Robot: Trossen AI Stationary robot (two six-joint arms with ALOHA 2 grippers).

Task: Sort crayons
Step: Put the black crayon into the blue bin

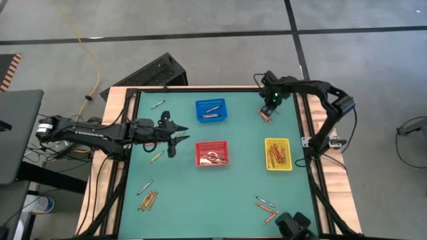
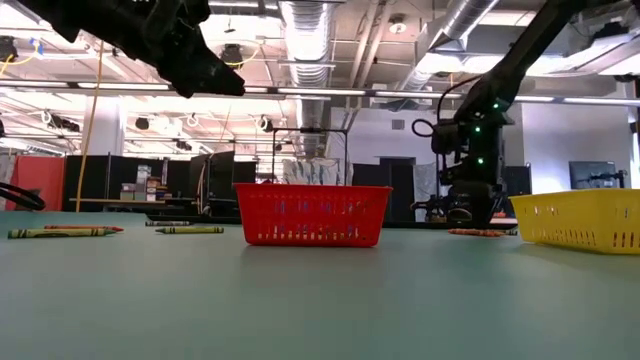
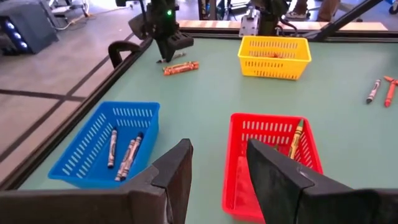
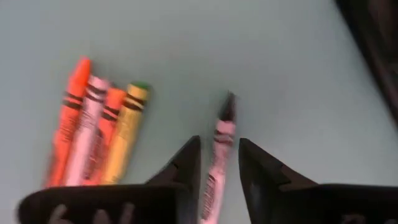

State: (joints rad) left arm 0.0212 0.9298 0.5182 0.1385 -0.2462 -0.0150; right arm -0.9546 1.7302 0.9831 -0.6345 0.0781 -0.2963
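Crayon [image 4: 219, 163], pinkish-grey with a dark tip, is seen lying flat on the table [image 1: 240, 173] between the spread fingers of the right gripper [image 4: 219, 163], near the far right corner. Its long axis runs along the gap, parallel to the fingers, with the tip pointing away from the wrist. The jaws are parted and not yet pressed on the stick; whether the pads touch it cannot be told. Just beside it lies a cluster of four crayons [image 4: 96, 130], orange, pale, orange and yellow, side by side and apart from the single stick.

In the high view the right gripper [image 1: 269, 107] is lowered over this small group at the far edge, well apart from the yellow basket [image 1: 277, 154]. The right arm is judged far nearer to this stick than the left, so the pick falls to it: closing across the short axis should be enough.

The left gripper [image 3: 214, 168] is held above the table with jaws parted and nothing between them, between the blue basket [image 3: 106, 144] and the red basket [image 3: 273, 155]. Both already hold crayons.

Further loose crayons remain by the left edge [image 1: 157, 157], near the left near corner [image 1: 147, 199] and near the right near corner [image 1: 265, 208]. Sorting is judged partly done.
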